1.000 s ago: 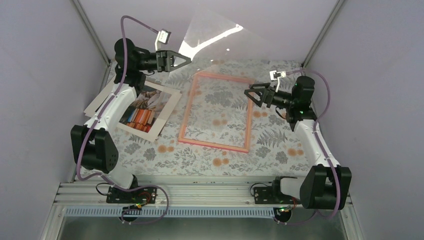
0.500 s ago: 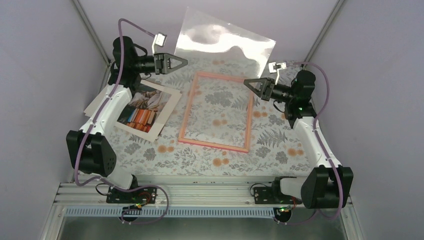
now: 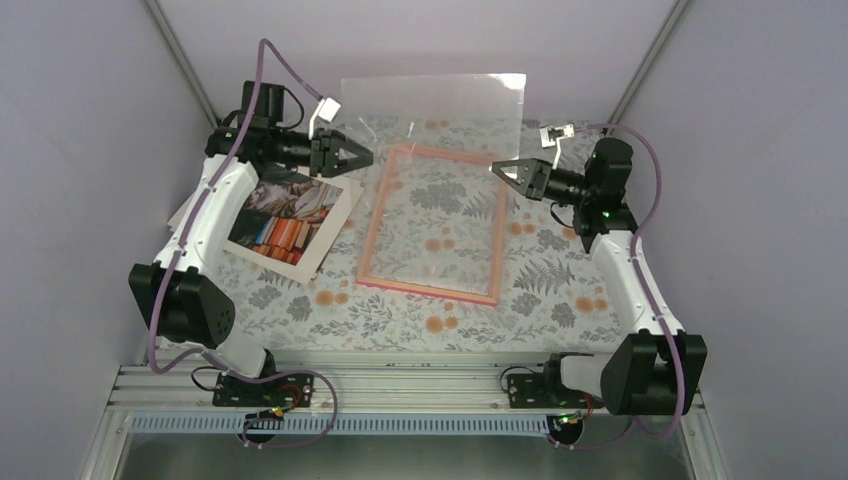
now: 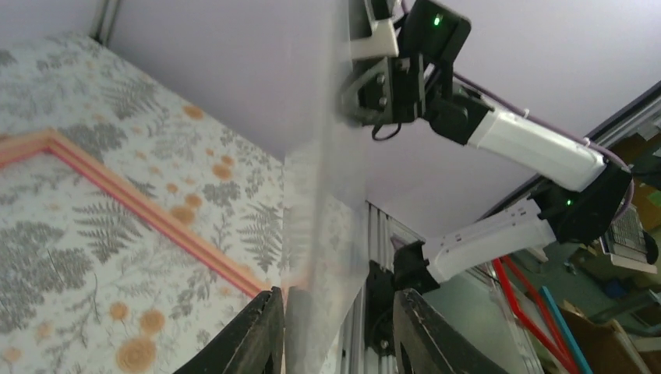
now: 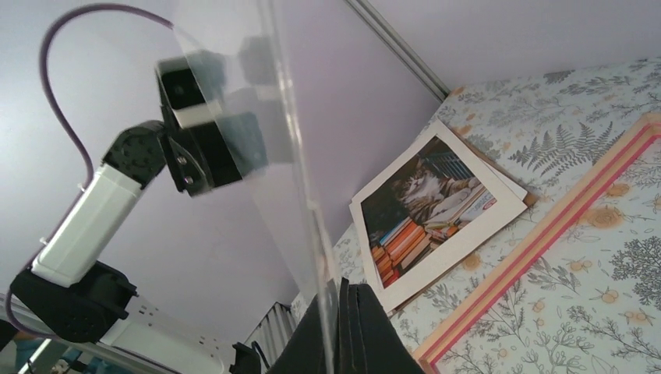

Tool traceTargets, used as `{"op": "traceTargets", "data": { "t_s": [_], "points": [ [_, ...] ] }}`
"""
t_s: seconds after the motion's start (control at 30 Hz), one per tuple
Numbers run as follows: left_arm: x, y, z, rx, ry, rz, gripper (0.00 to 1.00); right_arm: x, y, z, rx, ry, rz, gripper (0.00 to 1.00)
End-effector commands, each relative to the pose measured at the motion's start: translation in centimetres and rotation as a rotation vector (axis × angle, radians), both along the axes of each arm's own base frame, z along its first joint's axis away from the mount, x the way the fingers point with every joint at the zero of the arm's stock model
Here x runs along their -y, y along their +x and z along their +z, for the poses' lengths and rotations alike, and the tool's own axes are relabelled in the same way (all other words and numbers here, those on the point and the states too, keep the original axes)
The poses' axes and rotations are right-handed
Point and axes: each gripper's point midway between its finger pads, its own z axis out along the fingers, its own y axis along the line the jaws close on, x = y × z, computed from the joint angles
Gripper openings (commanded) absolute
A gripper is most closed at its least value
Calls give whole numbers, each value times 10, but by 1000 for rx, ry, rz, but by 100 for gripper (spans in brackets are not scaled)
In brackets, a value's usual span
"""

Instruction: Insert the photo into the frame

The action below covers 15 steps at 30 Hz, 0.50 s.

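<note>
The pink frame (image 3: 377, 215) lies flat on the floral cloth with no pane in it. The clear pane (image 3: 430, 105) stands upright above the frame's far end. My right gripper (image 3: 497, 168) is shut on the pane's right edge (image 5: 234, 117). My left gripper (image 3: 362, 158) is open at the pane's left edge; in the left wrist view the pane (image 4: 323, 234) rests against one finger (image 4: 257, 335) while the other stands apart. The photo (image 3: 290, 215), cat on stacked books, lies face up left of the frame (image 5: 546, 241).
A cream backing board (image 3: 185, 210) pokes out from under the photo (image 5: 436, 210) at the far left. Grey walls close in the back and both sides. The metal rail with the arm bases (image 3: 400, 385) runs along the near edge.
The pane has swung from tilted back to standing upright over the frame's far end. My right gripper has shut on its right edge, and my left gripper has opened and dropped lower.
</note>
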Motion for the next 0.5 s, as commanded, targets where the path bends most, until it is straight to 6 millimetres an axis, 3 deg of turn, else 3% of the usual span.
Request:
{"op": "traceTargets", "data": {
  "t_s": [0.0, 0.17, 0.47],
  "points": [
    [-3, -13, -38, -58, 42, -28, 37, 2, 5, 7, -23, 40, 5, 3],
    [-2, 0, -66, -96, 46, 0, 37, 4, 11, -5, -75, 57, -5, 4],
    [13, 41, -127, -244, 11, 23, 14, 34, 28, -98, -293, 33, -145, 4]
  ]
}}
